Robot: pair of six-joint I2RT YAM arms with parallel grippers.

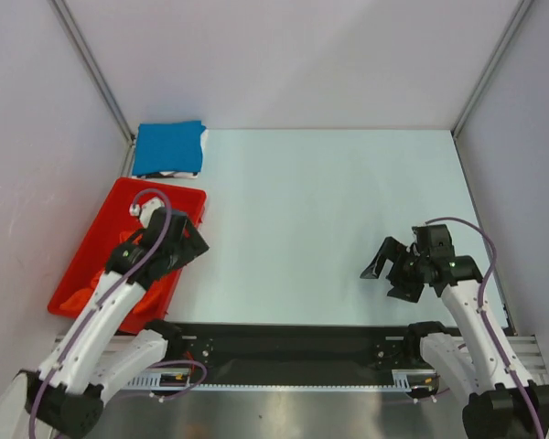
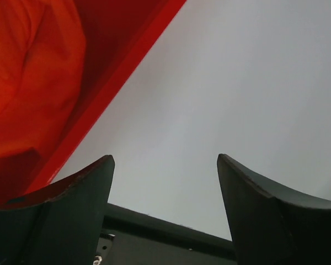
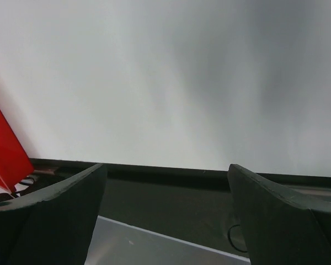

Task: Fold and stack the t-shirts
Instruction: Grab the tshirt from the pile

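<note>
A folded blue t-shirt (image 1: 168,147) lies at the table's far left corner. A red bin (image 1: 99,240) stands at the left edge; an orange t-shirt (image 1: 80,294) lies in its near end and shows in the left wrist view (image 2: 27,83). My left gripper (image 1: 194,245) is open and empty above the bin's right rim (image 2: 127,63). In its own view the left gripper (image 2: 165,163) has nothing between its jaws. My right gripper (image 1: 384,274) is open and empty above the table's near right part, seen also in the right wrist view (image 3: 166,168).
The pale table (image 1: 329,219) is walled at the back and both sides. A black rail (image 1: 293,343) runs along the near edge between the arm bases.
</note>
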